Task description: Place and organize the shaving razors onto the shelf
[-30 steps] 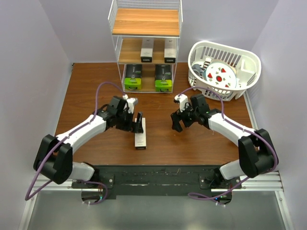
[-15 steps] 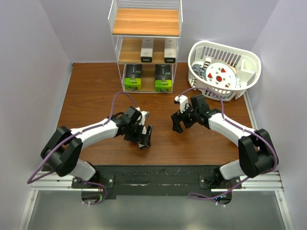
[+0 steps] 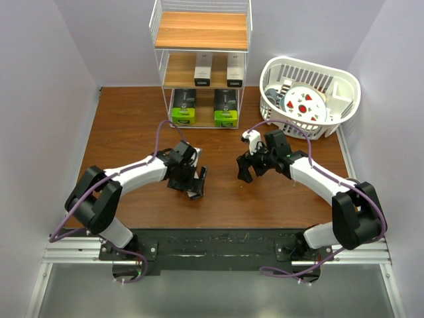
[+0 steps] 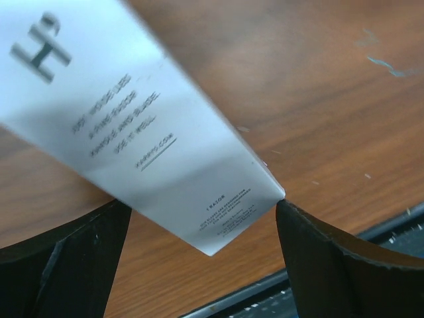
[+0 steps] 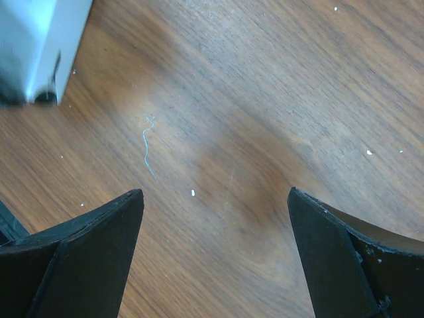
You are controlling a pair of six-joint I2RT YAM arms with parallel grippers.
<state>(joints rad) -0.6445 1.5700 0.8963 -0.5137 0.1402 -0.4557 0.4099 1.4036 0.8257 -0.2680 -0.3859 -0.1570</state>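
- White carton (image 4: pixel 132 119) sits between the two open black fingers of the left claw (image 3: pixel 193 182), lying at a slant on the brown wooden surface (image 3: pixel 126 126).
- The right claw (image 3: pixel 245 169) hangs released near the left one, its fingers spread wide over bare wood.
- Further back stands the shelf (image 3: pixel 201 30). Its middle tier holds two white cartons (image 3: pixel 203 69) side by side, and its bottom tier holds two black packs (image 3: pixel 183 107) with lime-green ends.
- Right of the shelf, a white slatted basket (image 3: pixel 344 86) holds a round plate (image 3: pixel 305 103) with red marks, plus smaller items too unclear to name.
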